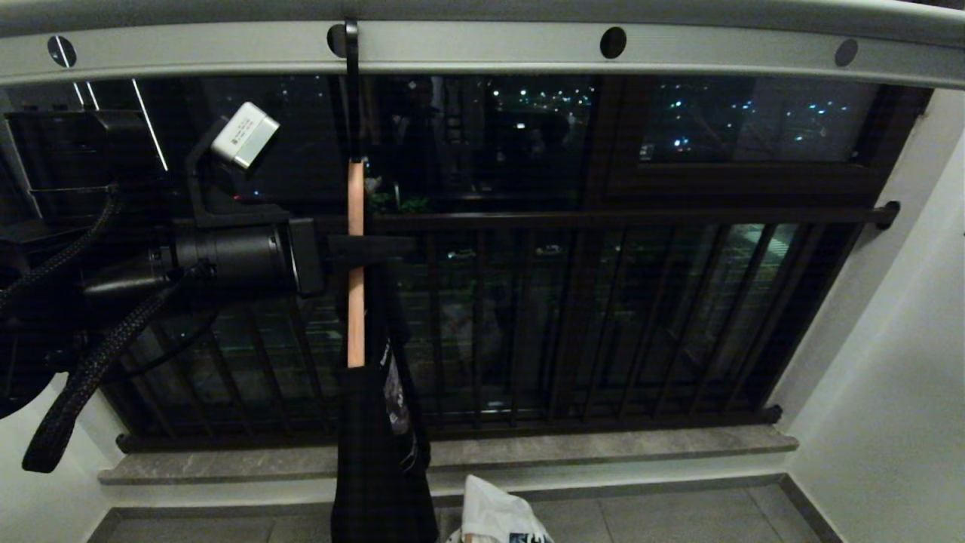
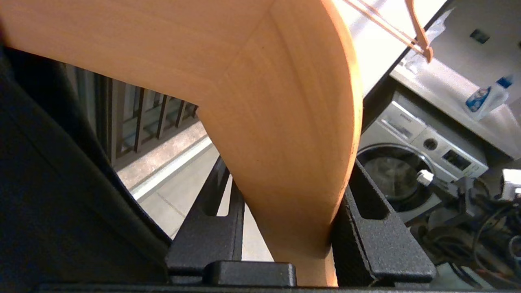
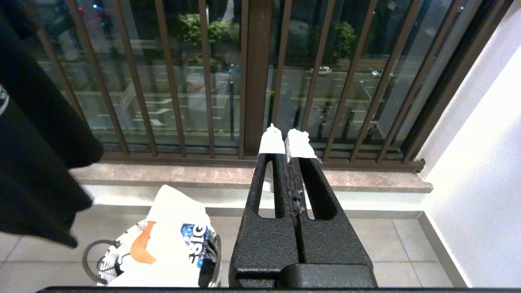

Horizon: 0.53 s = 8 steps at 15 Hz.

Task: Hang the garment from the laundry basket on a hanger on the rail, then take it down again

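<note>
Left pincer [image 1: 369, 249], reaching level from the left of the frame, is clamped on the wooden hanger [image 1: 355, 264], its fingers [image 2: 382, 236] pressed against both edges of the wood. Hanger hooked into a hole of the rail [image 1: 482, 49] at upper centre, black garment [image 1: 381, 452] draped below it. Laundry basket [image 3: 158, 256] on the floor at lower centre. Right pincer [image 3: 289, 142] parked, fingers together, empty.
</note>
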Tool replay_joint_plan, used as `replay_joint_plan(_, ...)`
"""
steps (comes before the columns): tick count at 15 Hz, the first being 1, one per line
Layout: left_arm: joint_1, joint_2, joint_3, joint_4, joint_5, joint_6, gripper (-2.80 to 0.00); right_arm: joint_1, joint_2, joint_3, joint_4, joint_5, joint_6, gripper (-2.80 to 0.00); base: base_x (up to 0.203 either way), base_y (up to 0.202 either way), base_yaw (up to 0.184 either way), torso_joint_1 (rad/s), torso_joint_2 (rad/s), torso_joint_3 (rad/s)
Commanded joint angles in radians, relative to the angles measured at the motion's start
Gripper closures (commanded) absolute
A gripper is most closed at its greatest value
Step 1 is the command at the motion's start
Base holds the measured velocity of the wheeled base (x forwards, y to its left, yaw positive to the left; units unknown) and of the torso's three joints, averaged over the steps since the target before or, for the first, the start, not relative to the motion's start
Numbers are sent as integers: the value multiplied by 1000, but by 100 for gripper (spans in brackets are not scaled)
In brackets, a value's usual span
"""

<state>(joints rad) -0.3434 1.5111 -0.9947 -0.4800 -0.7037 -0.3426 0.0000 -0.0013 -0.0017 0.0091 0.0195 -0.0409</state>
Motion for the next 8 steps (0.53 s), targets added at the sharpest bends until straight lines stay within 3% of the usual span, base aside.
replay_joint_plan(1,0,-10,-10,-3,-4,-6,0,0,1,0,0,0,-1,0,0,0,0,0,0,0)
replay_joint_plan(4,0,-31,-18,8,-5,-46,0,0,1,0,0,0,-1,0,0,0,0,0,0,0)
replay_joint_plan(8,-1,-70,-16,13,-5,-53,0,0,1,0,0,0,-1,0,0,0,0,0,0,0)
